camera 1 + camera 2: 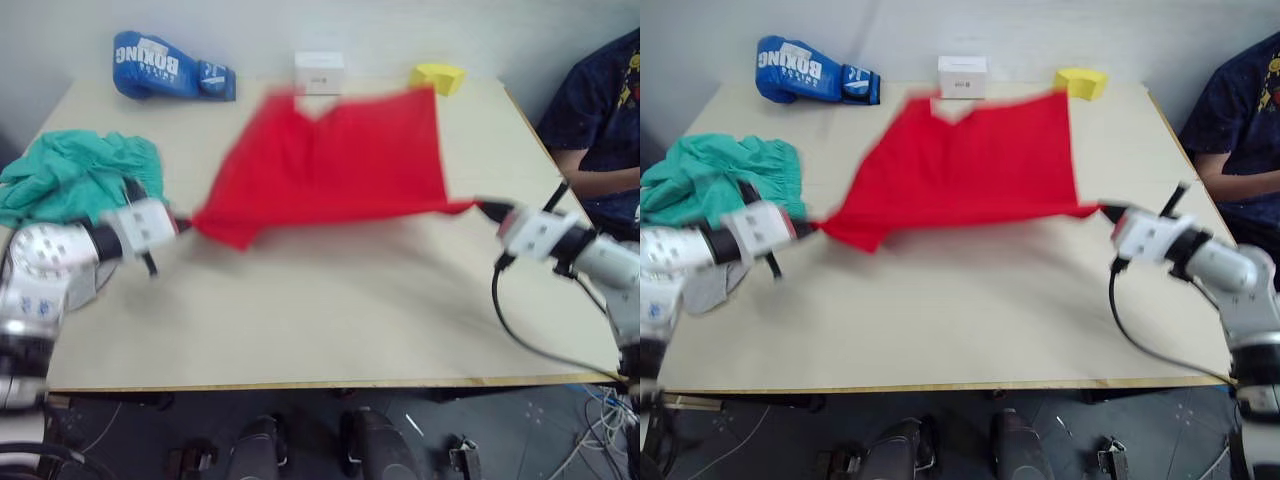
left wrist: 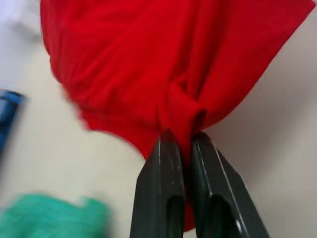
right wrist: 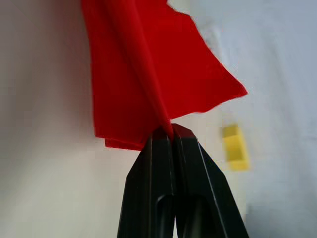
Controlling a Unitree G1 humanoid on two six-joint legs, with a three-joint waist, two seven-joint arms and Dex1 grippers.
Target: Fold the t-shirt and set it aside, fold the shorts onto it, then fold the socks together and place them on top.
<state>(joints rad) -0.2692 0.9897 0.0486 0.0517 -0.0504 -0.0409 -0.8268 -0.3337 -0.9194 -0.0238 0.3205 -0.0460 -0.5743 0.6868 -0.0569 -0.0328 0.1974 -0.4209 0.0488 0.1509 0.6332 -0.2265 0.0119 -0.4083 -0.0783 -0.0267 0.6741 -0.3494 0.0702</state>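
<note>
The t-shirt point(image 1: 335, 160) is stretched across the upper middle of the frame, held up at two points and slanting over the far half of the table point(image 1: 330, 320). The left gripper point(image 2: 184, 141) sits at left of centre, its fingers closed tight on a bunched fold of the red cloth. The right gripper point(image 3: 172, 133) is at the right, pinched on the shirt's other near corner, with the fabric fanning away from its tips. The shorts point(image 1: 75, 175) lie crumpled at the table's left edge, just behind the left arm. A blue boxing glove point(image 1: 170, 70) rests at upper left, a white box point(image 1: 320, 72) at top centre and a yellow block point(image 1: 438, 76) to its right. A person's arm point(image 1: 600, 180) shows at the right edge.
</note>
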